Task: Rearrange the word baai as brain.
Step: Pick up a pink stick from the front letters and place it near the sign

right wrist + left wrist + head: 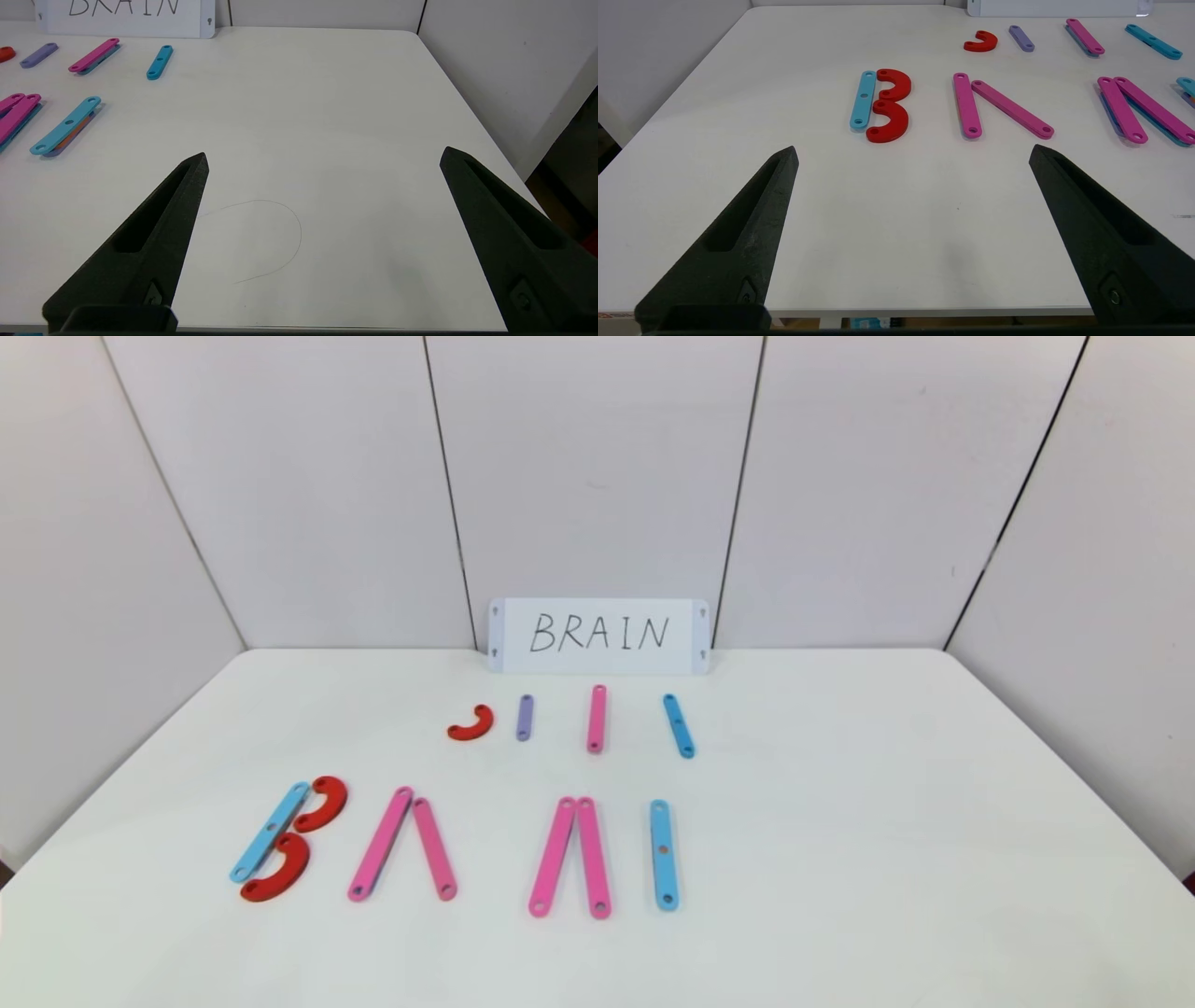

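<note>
The front row on the white table (840, 859) spells out letters: a B of a blue strip (270, 831) and two red curves (322, 803), two A shapes of pink strips (401, 843) (570, 857) without crossbars, and a blue I strip (663, 854). Spare pieces lie behind them: a red curve (471, 723), a purple strip (525, 717), a pink strip (597, 718) and a blue strip (679, 725). My left gripper (913, 156) is open and empty over the table's front edge, short of the B (882, 105). My right gripper (324, 161) is open and empty over bare table at the right.
A white card (598, 636) with handwritten BRAIN stands against the back wall. Grey wall panels enclose the table on three sides. A thin curved hair or line (280, 224) lies on the table between the right gripper's fingers.
</note>
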Robot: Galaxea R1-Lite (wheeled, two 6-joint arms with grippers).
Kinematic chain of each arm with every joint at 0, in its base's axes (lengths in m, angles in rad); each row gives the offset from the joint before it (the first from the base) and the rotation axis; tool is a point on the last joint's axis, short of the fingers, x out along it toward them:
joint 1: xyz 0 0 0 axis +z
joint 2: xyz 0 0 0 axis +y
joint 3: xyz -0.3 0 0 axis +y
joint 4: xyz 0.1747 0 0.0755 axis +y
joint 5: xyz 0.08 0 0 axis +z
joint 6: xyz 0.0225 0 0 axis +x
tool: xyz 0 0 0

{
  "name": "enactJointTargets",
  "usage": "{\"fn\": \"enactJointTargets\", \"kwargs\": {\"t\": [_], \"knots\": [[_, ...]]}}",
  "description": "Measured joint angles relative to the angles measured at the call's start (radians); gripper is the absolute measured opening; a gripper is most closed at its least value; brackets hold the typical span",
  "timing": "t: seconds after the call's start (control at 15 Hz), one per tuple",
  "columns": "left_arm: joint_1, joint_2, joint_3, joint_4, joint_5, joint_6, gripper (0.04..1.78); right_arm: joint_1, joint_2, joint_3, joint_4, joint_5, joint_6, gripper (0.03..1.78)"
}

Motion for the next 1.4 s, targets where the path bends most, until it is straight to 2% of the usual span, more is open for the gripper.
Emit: {"fn": "enactJointTargets", "kwargs": {"t": [0.47, 0.73, 0.93, 1.4], "knots": [[0.0, 0.0, -0.028, 0.012, -0.007, 0.014, 1.74, 0.0, 0.0, -0.015, 0.01, -0.003, -0.018, 1.74], [-0.001, 0.066, -0.131, 0.043, -0.016, 0.015, 1.74, 0.0, 0.028, -0.209, 0.109, 0.016, -0.021, 1.74], [-0.001, 0.204, -0.247, 0.046, -0.019, 0.015, 1.74, 0.007, 0.153, -0.391, 0.171, 0.031, -0.022, 1.74], [-0.001, 0.67, -0.557, 0.047, -0.047, 0.051, 1.74, 0.016, 0.65, -0.748, 0.177, 0.052, -0.019, 1.74]]}}
